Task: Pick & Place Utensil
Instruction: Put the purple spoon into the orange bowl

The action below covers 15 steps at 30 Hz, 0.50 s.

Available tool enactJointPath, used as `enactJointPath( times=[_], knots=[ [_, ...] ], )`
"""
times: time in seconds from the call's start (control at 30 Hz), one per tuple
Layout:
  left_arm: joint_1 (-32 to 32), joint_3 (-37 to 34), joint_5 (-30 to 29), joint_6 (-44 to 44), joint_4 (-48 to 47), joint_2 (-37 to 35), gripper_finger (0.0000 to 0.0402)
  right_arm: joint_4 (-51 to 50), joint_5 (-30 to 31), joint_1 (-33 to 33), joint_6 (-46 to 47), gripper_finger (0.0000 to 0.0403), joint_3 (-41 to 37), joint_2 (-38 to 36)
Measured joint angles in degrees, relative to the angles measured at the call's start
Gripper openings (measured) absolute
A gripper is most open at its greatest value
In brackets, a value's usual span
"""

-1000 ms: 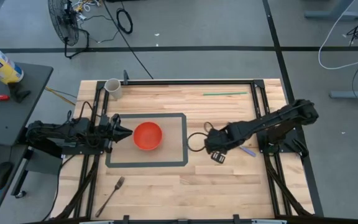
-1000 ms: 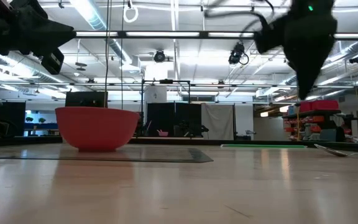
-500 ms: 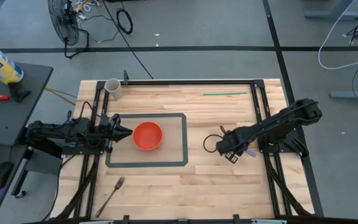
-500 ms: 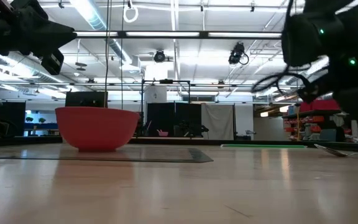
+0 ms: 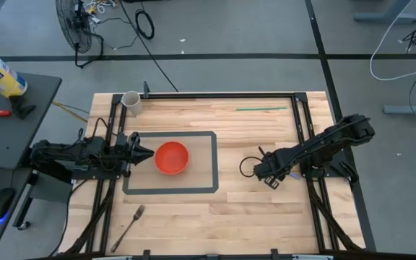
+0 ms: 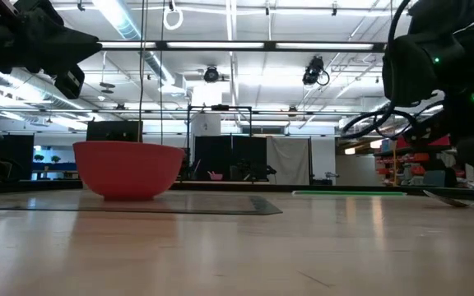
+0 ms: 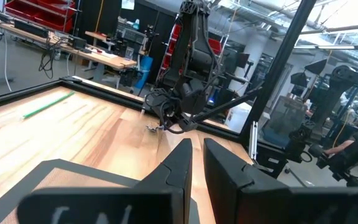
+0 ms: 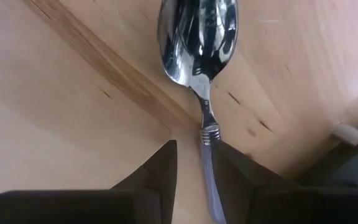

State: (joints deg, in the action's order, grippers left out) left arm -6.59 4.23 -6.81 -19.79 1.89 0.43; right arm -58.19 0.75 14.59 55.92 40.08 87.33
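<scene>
A spoon with a shiny bowl [image 8: 197, 34] and a lilac handle [image 8: 211, 180] lies flat on the wooden table; in the high view only its handle end [image 5: 289, 175] shows beside my right gripper [image 5: 271, 178]. My right gripper [image 8: 194, 148] is open, low over the spoon, with one finger on each side of the handle just behind the neck. Whether a finger touches the handle I cannot tell. My left gripper [image 5: 149, 153] is shut and empty, hovering just left of the red bowl [image 5: 171, 157], which stands on a dark-framed mat [image 5: 209, 162].
A fork [image 5: 128, 225] lies near the table's front left. A pale cup [image 5: 131, 101] stands at the far left corner and a thin green stick [image 5: 262, 109] lies near the far edge. Dark frame rails [image 5: 302, 123] run along the table's sides.
My right gripper has gone toward the table's right edge, away from the mat and over to the spoon, and has come down lower over it. It stays open. The spoon has kept still.
</scene>
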Motion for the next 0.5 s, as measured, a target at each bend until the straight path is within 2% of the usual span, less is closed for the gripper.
enactJointPath(
  times=[0.27, 0.5],
  knots=[
    [0.0, 0.0, -1.06, 0.0, 0.0, 0.0, 0.0045, -1.22, 0.36, -0.08, -3.12, 0.0103, 2.33, -1.36],
    [0.0, 0.0, -1.05, -0.15, 0.0, 0.0, 0.0046, -1.32, 0.25, -1.63, -3.84, 0.0103, -2.11, -1.51]
  ],
)
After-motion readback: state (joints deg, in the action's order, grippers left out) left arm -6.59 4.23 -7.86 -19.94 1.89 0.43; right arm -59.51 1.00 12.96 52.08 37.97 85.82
